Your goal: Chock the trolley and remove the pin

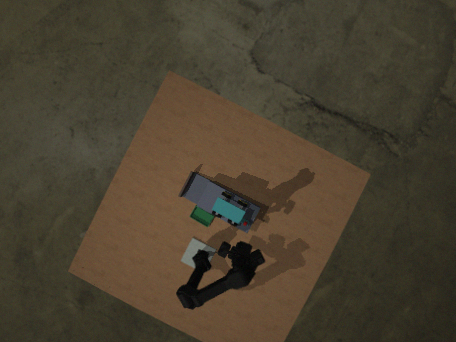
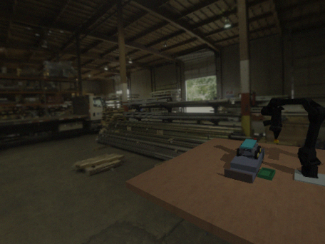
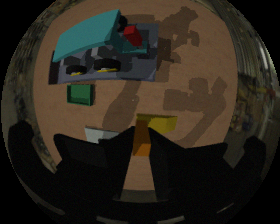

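Note:
My gripper point(image 2: 276, 134) point(image 3: 140, 130) is shut on the orange handle point(image 3: 142, 145) of the yellow chock point(image 2: 276, 141) point(image 3: 164, 123), holding it in the air well above the table, to the side of the ramp. The teal-topped trolley point(image 1: 229, 210) point(image 2: 249, 144) point(image 3: 90, 36) stands on the grey ramp point(image 1: 201, 191) point(image 2: 242, 164) point(image 3: 144, 69), near its uphill end. The red-headed stop pin point(image 1: 245, 224) point(image 2: 255, 138) point(image 3: 133, 36) stands at the trolley's uphill end. The green tray point(image 1: 200, 221) point(image 3: 80, 103) lies beside the ramp. Fingers hide part of the handle; the chock's black base is not distinguishable.
The arm's pale base plate point(image 1: 190, 253) point(image 2: 299, 176) point(image 3: 95, 134) is on the same side of the ramp as the tray. The brown table point(image 1: 150, 151) point(image 2: 199, 183) carries everything. Dark shadows of the arm fall across the table and beyond the ramp.

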{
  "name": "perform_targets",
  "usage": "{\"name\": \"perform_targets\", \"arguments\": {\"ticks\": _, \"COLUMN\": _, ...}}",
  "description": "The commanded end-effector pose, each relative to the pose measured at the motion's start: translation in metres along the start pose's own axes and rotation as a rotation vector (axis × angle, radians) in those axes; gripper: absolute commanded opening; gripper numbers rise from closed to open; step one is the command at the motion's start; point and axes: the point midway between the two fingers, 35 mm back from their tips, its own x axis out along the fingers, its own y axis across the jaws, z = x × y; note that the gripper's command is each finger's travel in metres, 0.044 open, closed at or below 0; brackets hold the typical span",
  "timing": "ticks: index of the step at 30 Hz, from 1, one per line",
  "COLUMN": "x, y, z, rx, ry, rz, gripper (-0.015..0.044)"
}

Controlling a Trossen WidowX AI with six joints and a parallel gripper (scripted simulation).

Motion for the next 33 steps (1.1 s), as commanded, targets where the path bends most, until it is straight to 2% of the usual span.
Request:
{"name": "perform_targets", "arguments": {"ticks": 1, "x": 0.001, "y": 0.013, "z": 0.002, "rx": 0.005, "ry": 0.002, "rz": 0.000, "gripper": 0.0000}}
{"name": "perform_targets", "arguments": {"ticks": 33, "x": 0.006, "y": 0.120, "z": 0.030, "rx": 0.005, "ry": -0.001, "rz": 0.009, "gripper": 0.0000}}
